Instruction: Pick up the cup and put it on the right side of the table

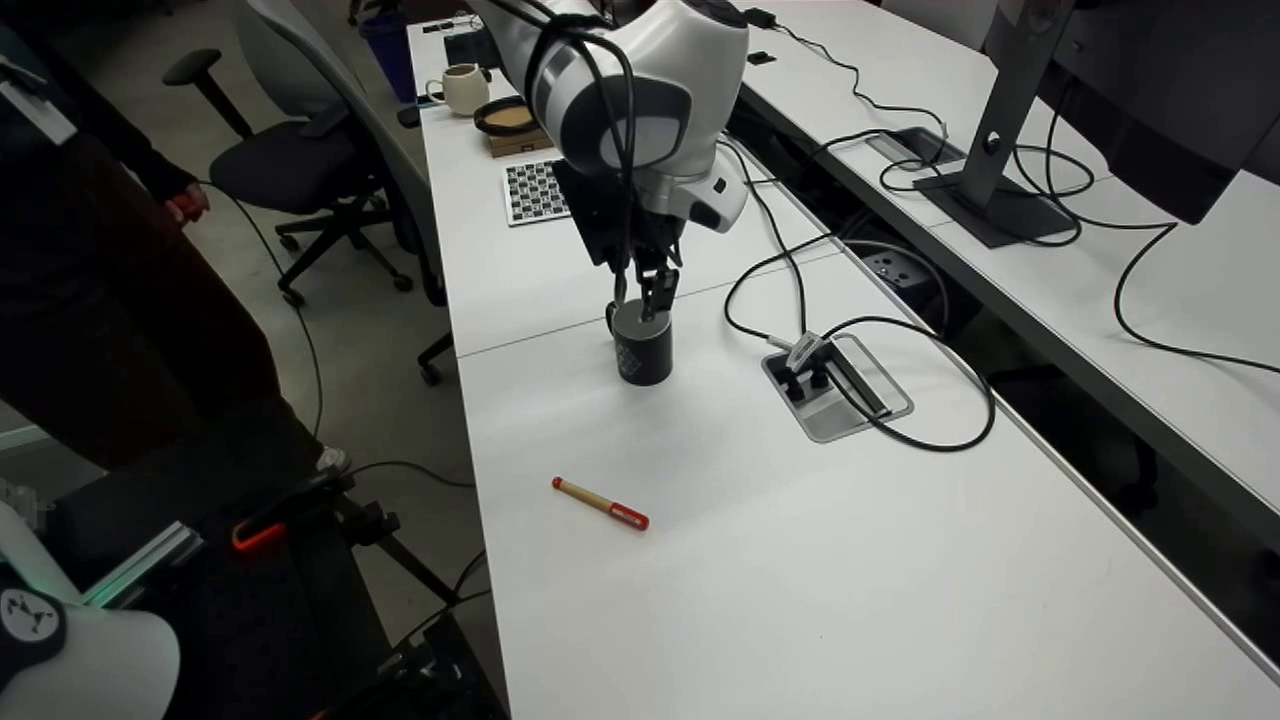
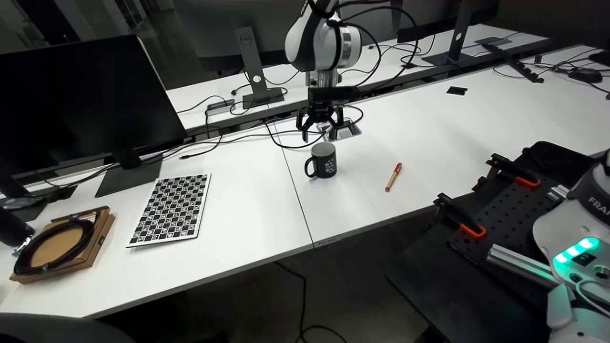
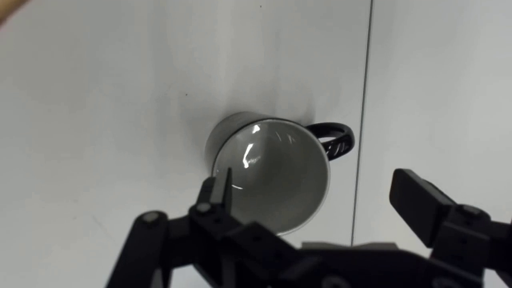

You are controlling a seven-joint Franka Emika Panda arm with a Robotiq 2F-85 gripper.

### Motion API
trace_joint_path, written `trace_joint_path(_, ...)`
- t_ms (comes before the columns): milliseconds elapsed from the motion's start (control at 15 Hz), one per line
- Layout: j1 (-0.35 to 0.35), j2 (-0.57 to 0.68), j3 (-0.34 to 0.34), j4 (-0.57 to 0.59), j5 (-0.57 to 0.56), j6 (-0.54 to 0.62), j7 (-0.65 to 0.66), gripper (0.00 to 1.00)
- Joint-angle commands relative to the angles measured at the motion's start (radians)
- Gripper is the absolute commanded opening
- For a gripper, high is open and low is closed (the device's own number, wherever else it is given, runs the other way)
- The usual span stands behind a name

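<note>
The dark grey cup (image 1: 645, 355) stands upright on the white table (image 1: 800, 600), close to a seam in the tabletop. In an exterior view its handle and dotted print show, and the cup (image 2: 327, 164) is uncovered. My gripper (image 2: 319, 136) is open and empty, above and slightly behind the cup there. In the wrist view the fingers (image 3: 314, 180) are wide apart. The left finger overlaps the cup's (image 3: 276, 172) left rim; the right finger is over the table beyond the handle side. I cannot tell whether a finger touches the cup.
A thin brown-red stick (image 1: 600, 503) lies near the cup. A cable outlet (image 1: 850, 400) with looped black cables is beside it. A checkered board (image 2: 171, 207), a brown box (image 2: 97, 238) with coiled cable, a monitor (image 2: 86, 105) and a beige mug (image 1: 465, 90) also stand on the table.
</note>
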Motion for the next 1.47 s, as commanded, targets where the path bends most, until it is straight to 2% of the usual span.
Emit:
trace_joint_path(0,0.015,0.009,-0.036,0.014,-0.028,0.017,0.061,1.00)
trace_joint_path(333,0.018,0.020,-0.055,0.015,-0.042,0.011,0.090,1.00)
trace_joint_path(867,0.059,0.037,-0.089,-0.004,-0.102,0.042,0.146,1.00)
trace_joint_path(1400,0.061,0.049,-0.100,-0.019,-0.109,0.070,0.174,1.00)
